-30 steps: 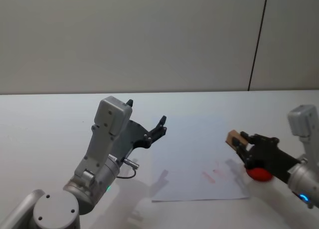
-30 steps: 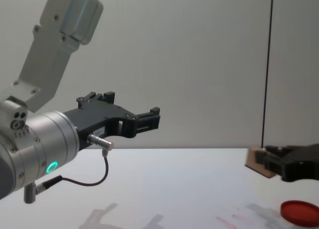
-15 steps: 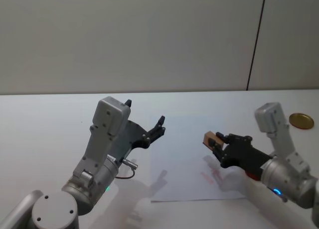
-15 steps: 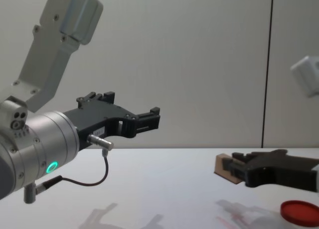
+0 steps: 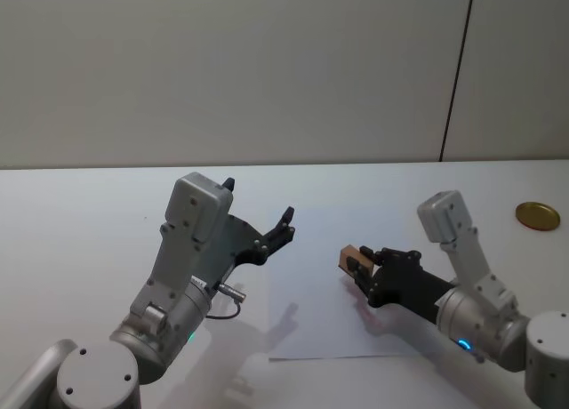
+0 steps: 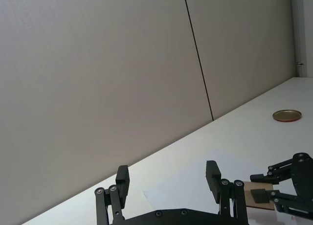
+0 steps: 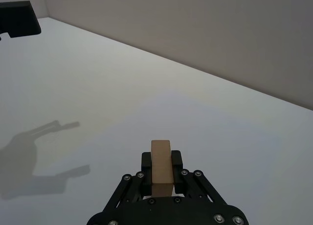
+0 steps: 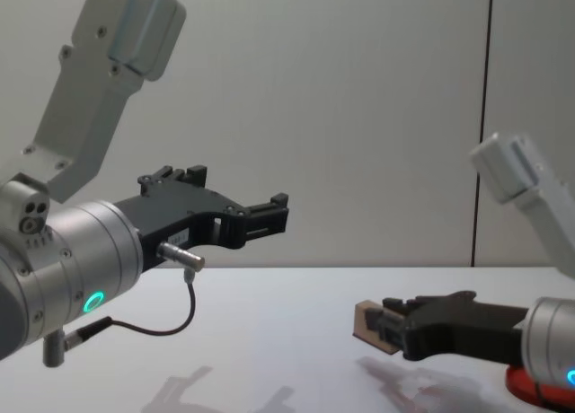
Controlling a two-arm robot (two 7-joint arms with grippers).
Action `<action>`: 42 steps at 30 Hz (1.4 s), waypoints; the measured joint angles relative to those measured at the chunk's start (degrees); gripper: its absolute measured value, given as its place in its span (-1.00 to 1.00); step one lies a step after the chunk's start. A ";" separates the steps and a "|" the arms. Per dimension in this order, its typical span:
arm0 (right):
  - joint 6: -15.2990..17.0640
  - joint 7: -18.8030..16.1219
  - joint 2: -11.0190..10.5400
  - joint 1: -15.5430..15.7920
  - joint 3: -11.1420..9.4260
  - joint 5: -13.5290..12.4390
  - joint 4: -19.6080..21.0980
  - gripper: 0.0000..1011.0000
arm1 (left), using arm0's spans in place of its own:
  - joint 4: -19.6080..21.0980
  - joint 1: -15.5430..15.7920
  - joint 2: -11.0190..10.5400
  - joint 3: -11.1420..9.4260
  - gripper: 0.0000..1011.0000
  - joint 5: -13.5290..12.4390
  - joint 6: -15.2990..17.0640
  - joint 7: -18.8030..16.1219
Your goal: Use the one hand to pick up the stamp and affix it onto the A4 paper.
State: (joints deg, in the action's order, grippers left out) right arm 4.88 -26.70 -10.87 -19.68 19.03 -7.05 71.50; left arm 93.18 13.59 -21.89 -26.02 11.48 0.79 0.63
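Pressing askew could leave a smudge: the stamp (image 5: 352,257) is clamped by the right gripper (image 5: 360,266) over the A4 paper (image 5: 320,293); the left gripper (image 5: 260,200) is parked open.

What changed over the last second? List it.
The right end effector, shut on the stamp, carried it toward the robot's left, from the red ink pad out over the A4 paper. Nothing was grasped or released. The left end effector stayed raised and open; the paper lay unmoved.

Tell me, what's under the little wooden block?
The A4 paper lies under the stamp, held above it by the right gripper. The stamp's underside is hidden. The left gripper hovers alongside.
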 joint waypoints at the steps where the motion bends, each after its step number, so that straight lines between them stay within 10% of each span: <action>1: -0.04 0.00 0.13 -0.12 0.11 0.08 -0.31 -0.55 | 0.00 0.00 0.00 0.00 0.96 0.00 0.00 0.00; 42: 1.14 -1.63 0.88 -2.07 1.07 1.91 -4.49 -0.55 | 0.00 0.00 0.00 0.00 0.96 0.00 0.00 0.00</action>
State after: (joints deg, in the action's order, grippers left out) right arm 6.02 -28.32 -9.98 -21.75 20.10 -5.14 67.01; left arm 93.18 13.59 -21.89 -26.02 11.48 0.79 0.63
